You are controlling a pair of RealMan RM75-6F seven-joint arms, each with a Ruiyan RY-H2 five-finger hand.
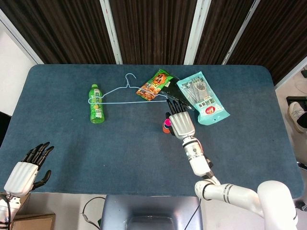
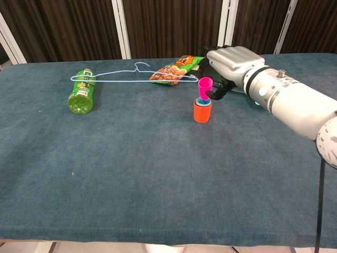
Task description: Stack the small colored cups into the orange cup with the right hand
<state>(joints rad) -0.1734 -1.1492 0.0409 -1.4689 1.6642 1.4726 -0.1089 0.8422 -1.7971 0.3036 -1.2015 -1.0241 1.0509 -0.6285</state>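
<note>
The orange cup (image 2: pixel 202 112) stands upright on the blue table, with a blue cup nested inside it. My right hand (image 2: pixel 231 64) pinches a pink cup (image 2: pixel 205 87) upright, its base entering the orange cup's mouth. In the head view my right hand (image 1: pixel 181 123) covers only the right edge of the orange cup (image 1: pixel 164 130), and most of the pink cup's mouth shows at the hand's left edge. My left hand (image 1: pixel 26 165) hovers at the near left corner, fingers spread, holding nothing.
A green bottle (image 1: pixel 96 104) lies at the left with a light blue wire hanger (image 1: pixel 125 92) beside it. An orange snack bag (image 1: pixel 155 85), a dark packet (image 2: pixel 217 83) and a teal packet (image 1: pixel 202 97) lie behind the cups.
</note>
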